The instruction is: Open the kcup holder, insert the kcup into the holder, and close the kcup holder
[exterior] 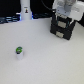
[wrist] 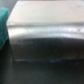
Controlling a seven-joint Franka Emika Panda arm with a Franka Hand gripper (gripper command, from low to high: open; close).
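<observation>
The robot's gripper, a white blocky head, hangs at the upper part of the exterior view's right, directly over the kcup holder; its fingers are hidden behind its own body and the holder, so whether they are spread or pressed together cannot be told. The holder is a black boxy unit with two pale rectangular panels on its front, standing on a plain white table. In the wrist view a smooth, slightly glossy pale silvery block fills the upper part of the picture, with dark below it, blurred from closeness, with a patch of teal at one side that cannot be identified. The kcup stands well apart, toward the exterior view's left, a tiny white cup with a green top, upright on the table. A tall white bottle-shaped object stands at the back. The step in hand appears to be opening the holder: the fingers should likely catch the drawer's front edge squarely and pull straight outward, since the smooth casing offers little grip and the light box may slide.
</observation>
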